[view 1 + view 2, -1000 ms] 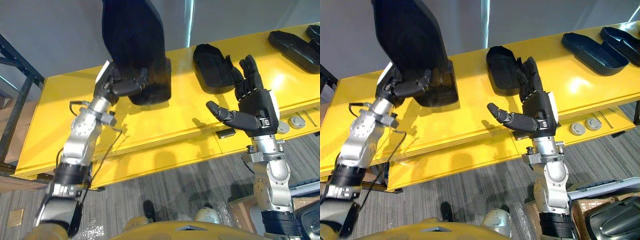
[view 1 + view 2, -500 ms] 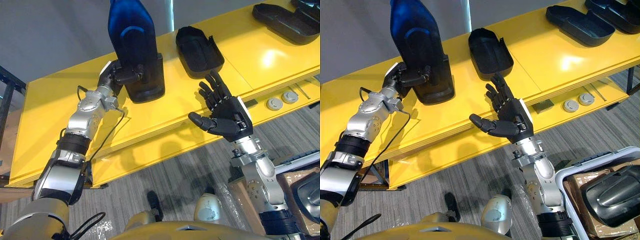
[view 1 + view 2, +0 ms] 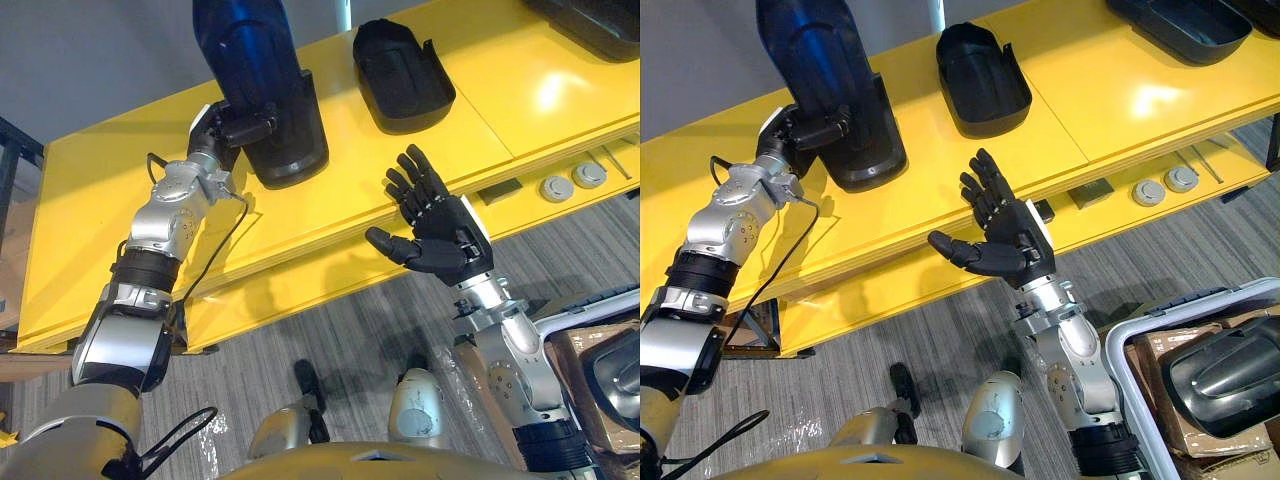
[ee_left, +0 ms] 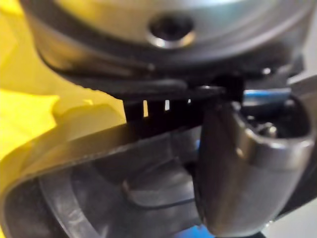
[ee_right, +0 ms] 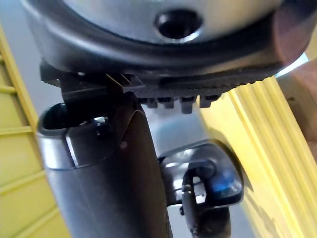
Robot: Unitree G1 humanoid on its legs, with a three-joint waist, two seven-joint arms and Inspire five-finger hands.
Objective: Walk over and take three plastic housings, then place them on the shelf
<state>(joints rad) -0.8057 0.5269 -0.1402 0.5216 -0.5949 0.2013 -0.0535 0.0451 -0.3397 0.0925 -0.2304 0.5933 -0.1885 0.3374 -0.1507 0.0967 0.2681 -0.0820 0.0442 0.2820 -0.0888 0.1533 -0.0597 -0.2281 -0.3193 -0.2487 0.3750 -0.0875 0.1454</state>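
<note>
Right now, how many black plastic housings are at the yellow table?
4 housings: one in the left robot hand, one in the middle, two at the right edge. Others may be hidden.

The plastic housings (image 3: 400,75) are black, the table (image 3: 90,220) plain yellow, the carpet (image 3: 350,335) streaked grey.
</note>
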